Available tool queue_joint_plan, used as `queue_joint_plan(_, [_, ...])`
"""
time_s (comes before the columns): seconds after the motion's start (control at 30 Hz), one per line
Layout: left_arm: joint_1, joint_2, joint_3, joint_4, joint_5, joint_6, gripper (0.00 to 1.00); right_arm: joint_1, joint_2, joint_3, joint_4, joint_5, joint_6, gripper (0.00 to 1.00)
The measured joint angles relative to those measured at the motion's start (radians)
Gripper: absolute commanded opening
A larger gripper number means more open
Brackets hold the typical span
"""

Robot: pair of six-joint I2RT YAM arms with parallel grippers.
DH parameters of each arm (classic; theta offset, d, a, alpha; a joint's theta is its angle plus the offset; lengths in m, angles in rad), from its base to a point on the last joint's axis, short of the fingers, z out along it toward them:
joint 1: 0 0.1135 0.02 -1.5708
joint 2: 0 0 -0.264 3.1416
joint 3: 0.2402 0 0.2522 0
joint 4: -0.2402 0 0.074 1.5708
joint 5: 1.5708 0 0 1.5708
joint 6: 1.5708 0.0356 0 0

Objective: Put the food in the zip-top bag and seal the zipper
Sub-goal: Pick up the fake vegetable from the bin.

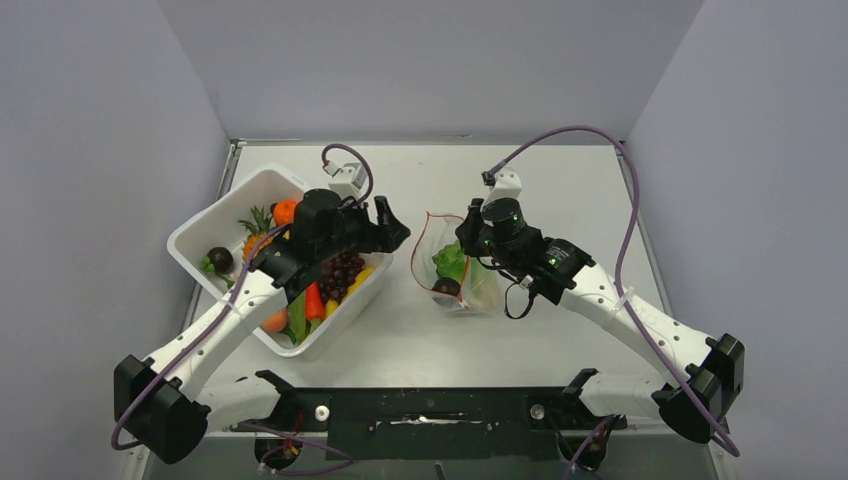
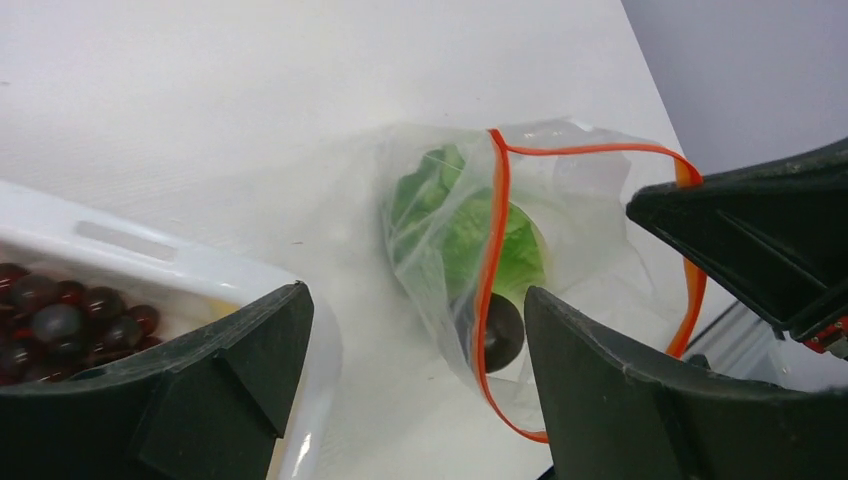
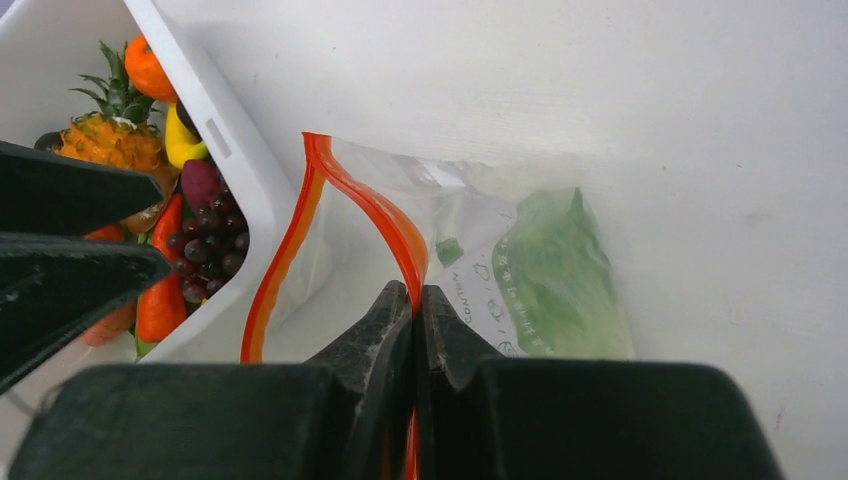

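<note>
The clear zip-top bag [image 1: 470, 285] lies mid-table with its mouth open toward the left. Its red zipper [image 1: 420, 250] forms a loop. Green lettuce [image 1: 452, 262] and a dark plum [image 1: 446, 289] are inside the bag, and they also show in the left wrist view as lettuce [image 2: 470, 235] and plum [image 2: 500, 330]. My right gripper [image 1: 470, 235] is shut on the zipper strip [image 3: 375, 210] at the mouth's right edge and holds it up [image 3: 412, 292]. My left gripper [image 1: 395, 235] is open and empty [image 2: 415, 300], between the tub and the bag mouth.
A white tub [image 1: 200, 235] at the left holds purple grapes [image 1: 340, 272], a carrot [image 1: 314, 300], a pineapple [image 1: 255, 235], an orange [image 1: 285, 210] and another dark plum [image 1: 219, 260]. Its near corner [image 2: 300, 300] lies under my left fingers. Grey walls stand on both sides.
</note>
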Motion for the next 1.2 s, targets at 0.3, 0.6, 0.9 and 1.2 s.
queue_joint_plan(0.3, [0.157,-0.108,0.015,-0.182,-0.155,0.038,0.77,0.000,0.000,0.000,0.013,-0.018,0.000,0.00])
queue_joint_plan(0.6, [0.254,-0.113,0.015,-0.332,-0.282,0.123,0.73,0.000,-0.003,-0.003,0.023,-0.033,-0.006,0.00])
queue_joint_plan(0.9, [0.393,-0.062,0.005,-0.388,-0.341,0.129,0.67,0.000,-0.012,-0.008,0.028,-0.045,-0.014,0.00])
queue_joint_plan(1.2, [0.546,-0.056,-0.010,-0.397,-0.330,0.153,0.81,0.000,-0.016,-0.009,0.028,-0.061,-0.018,0.00])
